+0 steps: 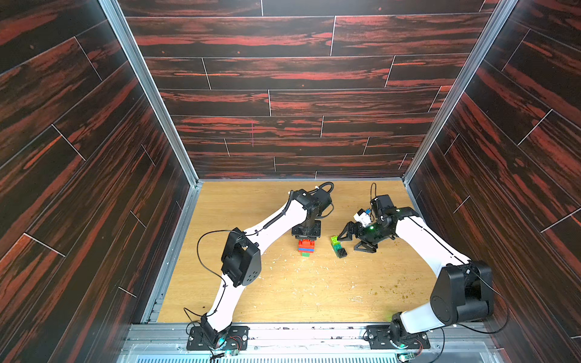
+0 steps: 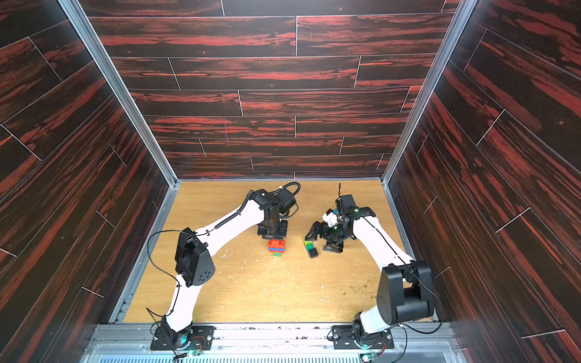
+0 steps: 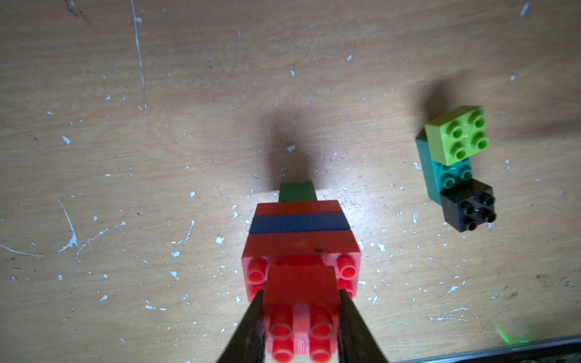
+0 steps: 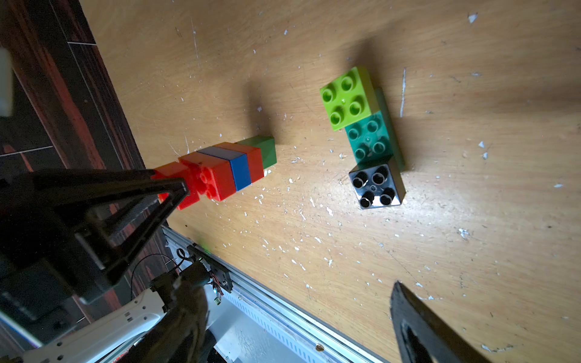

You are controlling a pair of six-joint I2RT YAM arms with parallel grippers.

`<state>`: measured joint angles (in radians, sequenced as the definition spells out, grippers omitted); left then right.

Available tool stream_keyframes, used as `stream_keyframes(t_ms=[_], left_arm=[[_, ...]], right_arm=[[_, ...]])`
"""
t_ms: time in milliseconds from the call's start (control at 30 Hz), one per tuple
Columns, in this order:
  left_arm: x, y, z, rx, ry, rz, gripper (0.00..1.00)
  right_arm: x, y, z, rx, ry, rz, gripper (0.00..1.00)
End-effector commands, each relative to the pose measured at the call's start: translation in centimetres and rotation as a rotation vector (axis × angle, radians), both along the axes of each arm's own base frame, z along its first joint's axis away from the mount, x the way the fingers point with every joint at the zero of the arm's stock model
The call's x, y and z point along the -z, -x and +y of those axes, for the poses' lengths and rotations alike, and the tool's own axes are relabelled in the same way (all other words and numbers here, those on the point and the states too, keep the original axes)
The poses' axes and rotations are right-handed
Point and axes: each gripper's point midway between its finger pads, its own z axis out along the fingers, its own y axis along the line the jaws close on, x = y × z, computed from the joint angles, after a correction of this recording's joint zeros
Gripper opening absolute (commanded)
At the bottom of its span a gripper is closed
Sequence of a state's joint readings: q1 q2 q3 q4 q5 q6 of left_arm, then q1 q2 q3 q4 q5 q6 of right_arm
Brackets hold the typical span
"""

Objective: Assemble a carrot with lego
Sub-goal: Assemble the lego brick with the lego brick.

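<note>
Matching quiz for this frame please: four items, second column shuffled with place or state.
Column 1
1. left gripper
2. right gripper
3. blue brick
4. lime brick

Column 2
A. on one end of the teal bar
B. open, holding nothing
C. shut on the top red brick
D. between two red bricks

Pairs: 1-C, 2-B, 3-D, 4-A
</note>
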<state>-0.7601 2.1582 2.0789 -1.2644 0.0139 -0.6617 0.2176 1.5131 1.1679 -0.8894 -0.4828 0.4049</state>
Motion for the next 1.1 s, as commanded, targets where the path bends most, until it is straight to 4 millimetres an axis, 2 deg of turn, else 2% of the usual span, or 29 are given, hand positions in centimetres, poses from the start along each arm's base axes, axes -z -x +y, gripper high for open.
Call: stream_keyframes(t_ms=[0, 167, 633, 1067], left_arm=[[-0.3, -0.3, 0.7, -0.009, -0.028, -0.008, 0.18], [0.8, 0.5, 1.0, -0.005, -0.05, 0.034, 0.18], [2.2, 1.0, 0.8, 0.003, -0.048, 0.065, 0.18], [0.8, 0.8, 0.8, 0.034, -0.079, 0.029, 0.17]], right_arm=[[0.5, 0.1, 0.0, 0.006, -0.002, 0.024, 0.92], [0.5, 0.1, -0.1, 0.007, -0.001, 0.025, 0.92], [0.7, 0.1, -0.1, 0.009, 0.001, 0.026, 0.92], [0.8, 0.1, -0.1, 0.009, 0.0, 0.029, 0.92]])
